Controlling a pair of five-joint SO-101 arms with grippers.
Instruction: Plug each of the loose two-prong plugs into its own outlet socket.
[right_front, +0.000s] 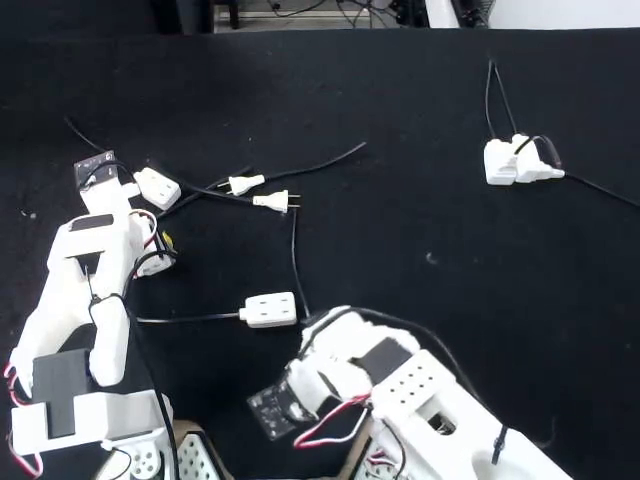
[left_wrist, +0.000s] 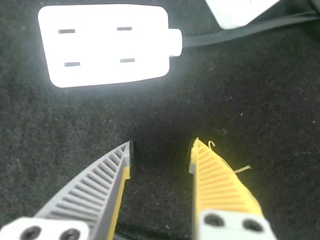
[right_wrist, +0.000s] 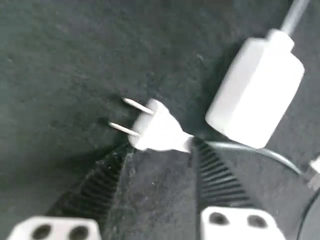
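Straddling the plug (right_wrist: 160, 132) at its rear, right tool (right_wrist: 161, 148) looks part open; plug likely light, rigid, slick, cord tugging; left tool (left_wrist: 161, 145) released.

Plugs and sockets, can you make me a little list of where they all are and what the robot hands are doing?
left gripper: jaws open, empty, near a socket block
right gripper: at a two-prong plug
loose plugs: first plug, second plug, lying side by side on the table
far socket: looks plugged already
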